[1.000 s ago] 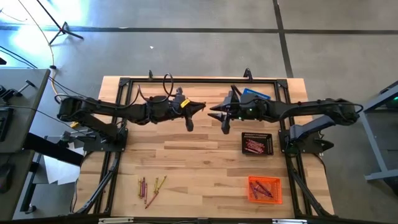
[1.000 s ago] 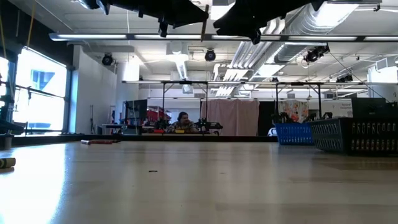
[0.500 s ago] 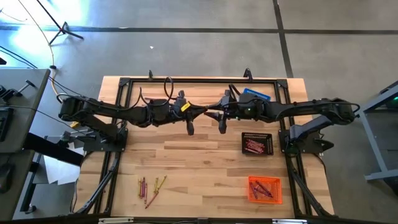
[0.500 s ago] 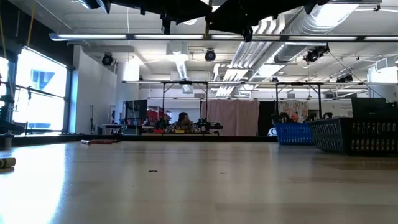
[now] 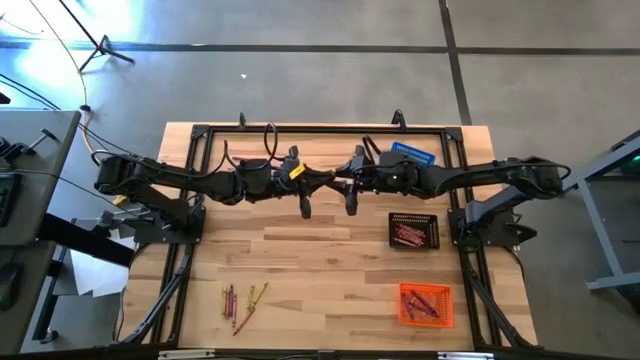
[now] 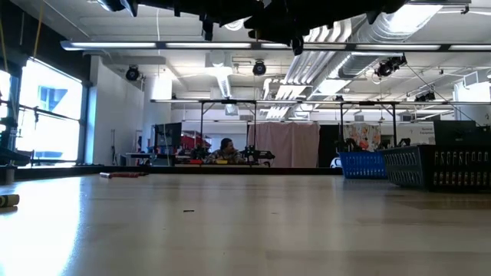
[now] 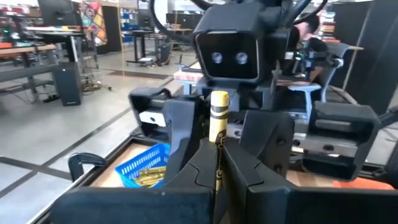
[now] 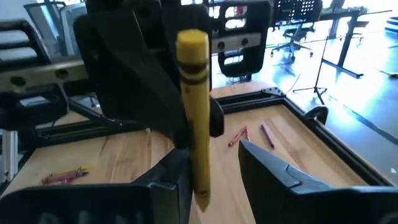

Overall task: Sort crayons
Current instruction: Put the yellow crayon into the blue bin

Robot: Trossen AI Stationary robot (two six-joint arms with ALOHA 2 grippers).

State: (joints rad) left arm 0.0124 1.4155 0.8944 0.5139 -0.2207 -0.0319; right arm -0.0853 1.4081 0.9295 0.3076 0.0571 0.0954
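- We've got both arms meeting mid-air over the back-centre of the table (image 5: 300, 250), grippers nose to nose.
- Left gripper (image 7: 217, 163): fingers pressed together, pinching a yellow crayon (image 7: 218, 121) near its lower end; the stick stands up out of the fingertips, long axis across the fingers, flat end up and tip down.
- Right gripper (image 8: 208, 171): fingers spread, one each side of that same yellow crayon, not yet clamped as far as we can tell. In the right wrist view the stick sits between the two fingers w/ a gap showing on one side.
- Key relation: crayon stands upright in the right gripper's gap, so the right arm is the nearer one to take it. Looks like a handover, left to right.
- Our read of next step: right fingers close across the stick, then left lets go. Risk: stick tips if the release comes early.
- Destination likely the blue basket (image 5: 412, 154), near the right arm at the back; it already holds yellow ones per left wrist view.
- Black basket (image 5: 413, 231) and orange basket (image 5: 426, 304) hold sorted crayons too.
- Loose crayons (image 5: 243, 299) lie front-left, well apart from both grippers, nearer the left arm's side.
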